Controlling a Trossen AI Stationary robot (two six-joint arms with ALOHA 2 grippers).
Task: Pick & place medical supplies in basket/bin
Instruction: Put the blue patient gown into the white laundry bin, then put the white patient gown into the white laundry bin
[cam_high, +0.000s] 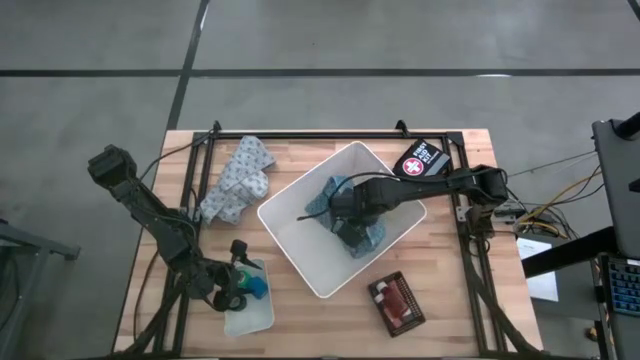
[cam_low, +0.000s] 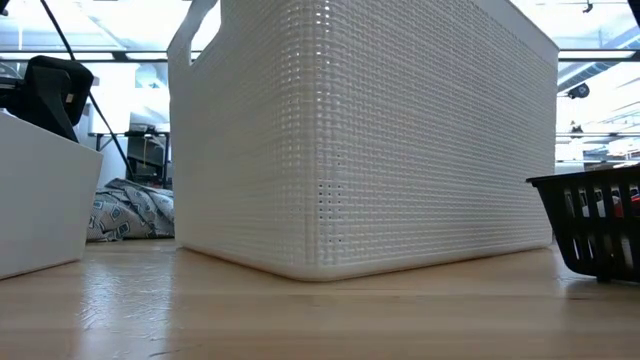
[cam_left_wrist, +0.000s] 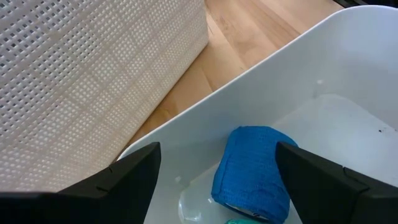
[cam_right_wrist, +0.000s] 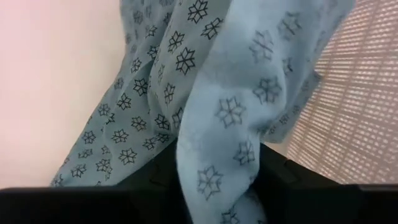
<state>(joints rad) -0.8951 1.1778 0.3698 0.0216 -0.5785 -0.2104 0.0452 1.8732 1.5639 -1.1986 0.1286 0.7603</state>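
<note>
One arm busy: right gripper (cam_high: 345, 212) was down in the bin (cam_high: 300, 262), jaws clamped on patterned cloth (cam_right_wrist: 211, 93); best release low. Left gripper (cam_high: 232, 290) jaws stood apart over the blue roll (cam_left_wrist: 252, 165).

right gripper (cam_high: 352, 212) fingers buried in patterned cloth (cam_right_wrist: 217, 106) — bin (cam_low: 360, 130) top cropped

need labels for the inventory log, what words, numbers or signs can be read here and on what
Flat black case at the table's far right corner: a white cross on a red round sign; white lettering beside it reads FIRST AID KIT.
Small dark slotted basket with red contents: no readable text.
Large white rectangular plastic bin: none.
Blue bandage roll in the small translucent tray: none visible.
</note>
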